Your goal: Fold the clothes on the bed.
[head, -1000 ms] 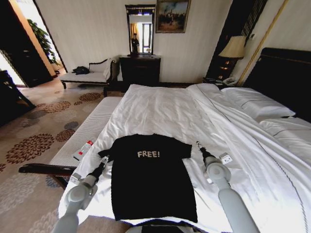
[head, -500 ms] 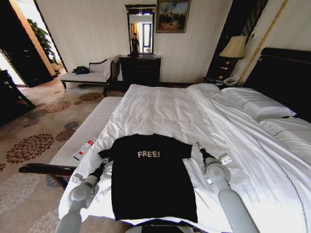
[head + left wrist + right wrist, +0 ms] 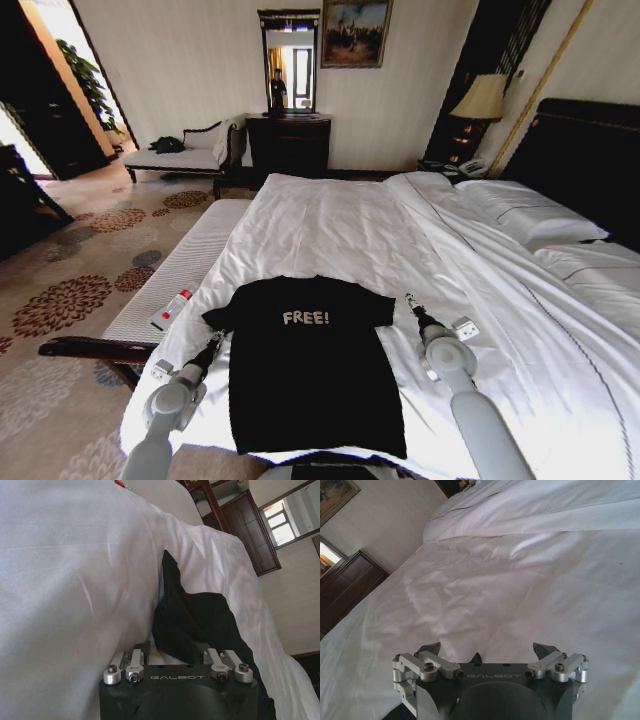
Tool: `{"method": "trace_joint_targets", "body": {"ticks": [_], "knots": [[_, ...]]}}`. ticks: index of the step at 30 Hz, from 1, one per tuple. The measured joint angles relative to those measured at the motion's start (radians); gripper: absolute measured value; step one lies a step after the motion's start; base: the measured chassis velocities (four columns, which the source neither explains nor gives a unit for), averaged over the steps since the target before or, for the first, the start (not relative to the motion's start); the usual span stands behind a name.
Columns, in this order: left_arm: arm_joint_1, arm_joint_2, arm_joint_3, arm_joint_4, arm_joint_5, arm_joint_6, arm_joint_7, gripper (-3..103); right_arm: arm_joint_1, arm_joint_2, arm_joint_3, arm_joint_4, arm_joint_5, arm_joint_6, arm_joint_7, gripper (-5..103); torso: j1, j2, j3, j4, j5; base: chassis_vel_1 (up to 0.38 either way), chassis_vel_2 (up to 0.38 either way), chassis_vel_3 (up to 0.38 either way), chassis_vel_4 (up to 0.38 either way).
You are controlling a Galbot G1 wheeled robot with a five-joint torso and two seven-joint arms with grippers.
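Left gripper (image 3: 175,652) open around the shirt (image 3: 305,360) sleeve in wrist view; right gripper (image 3: 487,652) open over duvet (image 3: 530,580), fingertips visible.

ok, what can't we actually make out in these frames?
- Left tool fingertips: left wrist view, hidden behind its own body and the T-shirt sleeve.
- Right tool contact with the duvet: right wrist view, the tool body blocks it.
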Motion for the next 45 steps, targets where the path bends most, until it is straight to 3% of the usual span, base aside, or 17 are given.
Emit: {"method": "trace_joint_targets", "body": {"ticks": [6,9,11,14,18,34,45], "knots": [[-0.003,-0.005,0.009,0.001,-0.001,0.000,0.000,43,0.000,0.002,0.000,0.003,-0.002,0.000,0.005,100,0.000,0.000,0.000,0.0000,0.0000,0.000,0.000,0.000,0.000],[-0.005,-0.005,0.011,0.006,0.001,0.000,0.000,27,-0.003,0.008,-0.001,0.006,-0.007,0.000,0.008,100,0.000,0.000,0.000,0.0000,-0.0001,0.000,0.000,0.000,0.000],[-0.005,-0.004,0.011,0.007,0.001,0.000,0.000,27,-0.004,0.009,-0.001,0.006,-0.010,0.000,0.008,100,0.000,0.000,0.000,0.0000,0.0000,0.000,0.000,0.000,0.000],[-0.003,0.004,0.009,0.007,0.000,-0.001,0.002,11,-0.007,0.015,-0.002,0.006,-0.017,0.000,0.009,100,0.000,0.000,0.000,-0.0001,0.0000,0.000,0.000,0.000,0.000],[0.004,0.015,0.003,0.000,-0.004,-0.002,0.002,1,-0.008,0.022,-0.006,0.006,-0.024,0.000,0.012,100,0.000,0.000,0.000,0.0000,0.0000,0.000,0.000,0.000,0.000],[0.071,0.073,-0.010,-0.110,0.010,-0.004,-0.016,1,0.005,0.034,-0.017,0.000,-0.042,0.000,0.018,100,0.000,0.000,0.000,0.0000,0.0001,0.000,0.000,0.000,0.000],[0.120,0.063,0.047,-0.168,0.106,-0.004,-0.036,1,0.027,0.035,-0.024,-0.023,-0.042,0.000,0.019,100,0.000,0.000,0.000,0.0000,0.0000,0.000,0.000,0.000,0.000]]}}
